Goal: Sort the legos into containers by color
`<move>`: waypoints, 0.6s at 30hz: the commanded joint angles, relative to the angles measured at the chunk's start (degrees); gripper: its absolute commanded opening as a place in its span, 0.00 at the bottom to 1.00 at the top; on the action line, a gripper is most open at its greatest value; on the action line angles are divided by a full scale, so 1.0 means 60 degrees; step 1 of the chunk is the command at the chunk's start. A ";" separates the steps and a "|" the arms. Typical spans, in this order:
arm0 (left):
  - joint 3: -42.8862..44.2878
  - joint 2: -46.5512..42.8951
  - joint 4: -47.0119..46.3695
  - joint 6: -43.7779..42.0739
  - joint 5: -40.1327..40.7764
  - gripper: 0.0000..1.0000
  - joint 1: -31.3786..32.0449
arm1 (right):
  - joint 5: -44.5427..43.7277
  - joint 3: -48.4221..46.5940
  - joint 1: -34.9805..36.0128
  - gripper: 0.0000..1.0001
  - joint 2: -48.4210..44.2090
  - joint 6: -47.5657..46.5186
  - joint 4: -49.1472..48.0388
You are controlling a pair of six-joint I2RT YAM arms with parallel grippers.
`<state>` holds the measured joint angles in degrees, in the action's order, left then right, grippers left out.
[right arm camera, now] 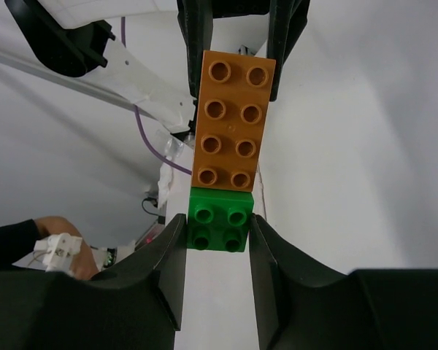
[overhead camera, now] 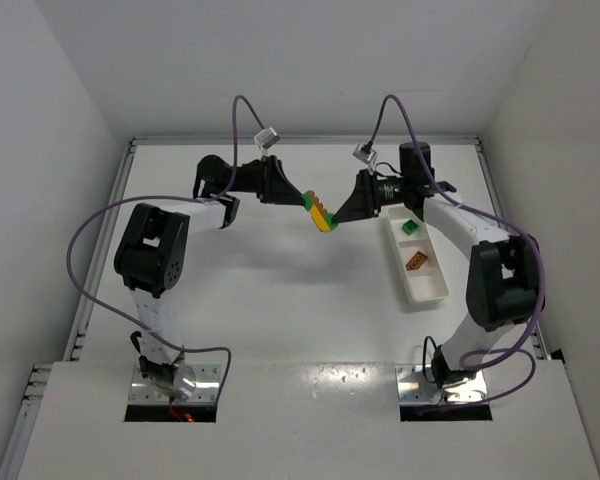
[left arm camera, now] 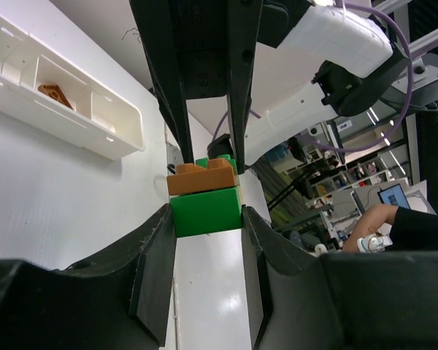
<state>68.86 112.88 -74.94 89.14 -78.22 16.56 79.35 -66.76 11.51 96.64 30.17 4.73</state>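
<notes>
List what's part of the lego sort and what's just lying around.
Job:
- lego stack, gripped by left fingers and right fingers
- white tray
- green lego and orange-brown lego in the tray

Not the job:
- purple cables
- person's arm in the background

A lab: white-walled test enclosure (overhead camera: 70,100), with a computer monitor (left arm camera: 394,195) beyond.

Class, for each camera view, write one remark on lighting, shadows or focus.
Top view: even, soft light, only faint shadows on the table; the brick stack looks tiny. Left wrist view: stack sharp, the left gripper's fingers dark and soft-edged. Right wrist view: studs crisp, the right gripper's fingers blurred up close.
</notes>
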 commanded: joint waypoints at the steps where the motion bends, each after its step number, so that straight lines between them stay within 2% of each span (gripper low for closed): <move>1: 0.0286 -0.0093 -0.3140 -0.0223 0.0321 0.07 0.0156 | 0.0792 0.0023 0.0250 0.24 -0.0257 0.0507 -0.1107; 2: 0.0184 -0.0093 -0.3140 -0.0223 0.0321 0.07 0.0156 | 0.0793 0.0023 0.0250 0.22 -0.0170 0.0682 -0.1299; 3: 0.0067 -0.0180 -0.3140 -0.0223 0.0321 0.07 0.0156 | 0.0793 0.0023 0.0250 0.15 -0.0169 0.0959 -0.1446; 7: -0.0547 -0.0415 -0.3140 -0.0398 0.0321 0.07 0.0156 | 0.0793 -0.0094 -0.0042 0.02 -0.0081 0.1079 -0.1550; 12: -0.1484 -0.1073 -0.2906 -0.0794 0.0409 0.07 0.0156 | 0.0603 -0.0591 -0.0979 0.00 -0.0081 0.1079 -0.1638; 18: -0.1809 -0.1426 -0.2439 -0.1233 0.0497 0.06 0.0156 | 0.0515 -0.0709 -0.1916 0.00 -0.0081 0.1079 -0.1638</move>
<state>58.04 108.36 -74.61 85.38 -75.72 17.06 80.71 -68.71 1.91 96.68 36.29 -2.00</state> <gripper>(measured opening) 0.418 0.357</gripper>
